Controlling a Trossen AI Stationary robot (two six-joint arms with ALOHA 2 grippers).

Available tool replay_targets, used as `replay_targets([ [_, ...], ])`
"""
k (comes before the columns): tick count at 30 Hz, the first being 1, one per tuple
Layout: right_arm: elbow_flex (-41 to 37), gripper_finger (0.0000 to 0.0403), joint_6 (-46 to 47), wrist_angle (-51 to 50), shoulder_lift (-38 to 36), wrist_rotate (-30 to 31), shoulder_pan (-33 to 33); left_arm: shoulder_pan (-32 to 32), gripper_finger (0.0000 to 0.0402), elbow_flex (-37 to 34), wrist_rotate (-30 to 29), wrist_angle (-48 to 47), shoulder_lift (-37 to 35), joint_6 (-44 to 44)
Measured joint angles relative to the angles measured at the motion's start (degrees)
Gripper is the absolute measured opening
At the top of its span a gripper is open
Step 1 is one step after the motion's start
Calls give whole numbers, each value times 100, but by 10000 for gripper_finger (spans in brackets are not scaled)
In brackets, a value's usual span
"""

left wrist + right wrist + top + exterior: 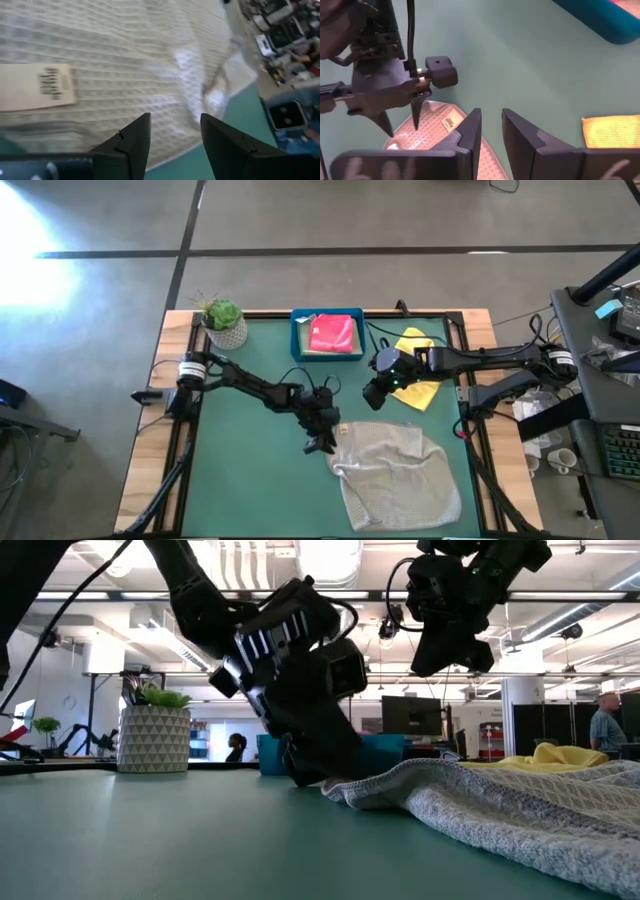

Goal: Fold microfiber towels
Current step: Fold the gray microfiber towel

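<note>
The grey towel (395, 472) lies rumpled on the near right part of the green bench (250, 480), its waffle weave bunched and a tan label (37, 86) showing. The left hand (322, 442) sits at its left edge, fingers apart, gripping nothing. The right hand (374, 395) hovers above, fingers slightly parted and empty. Behind lie a yellow towel (418, 370), a pink towel (333, 333) in the blue tray (298, 330), and a potted plant (224, 322).
</note>
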Motion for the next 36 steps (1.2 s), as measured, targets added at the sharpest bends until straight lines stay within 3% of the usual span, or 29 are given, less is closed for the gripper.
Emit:
replay_targets([
  [7,-3,68,4,21,0,11,24,16,157,-48,-934,-589,-27,159],
  [15,-4,68,55,33,0,12,33,64,157,-77,-1203,-921,-145,181],
  [19,-4,68,52,33,0,20,91,136,156,-103,-1671,-1264,-398,366],
  [26,-9,68,52,17,0,40,225,380,119,-116,-3174,-2421,-814,1358],
  [36,-9,68,70,-13,0,157,342,924,67,-164,-4182,-3971,-942,2069],
])
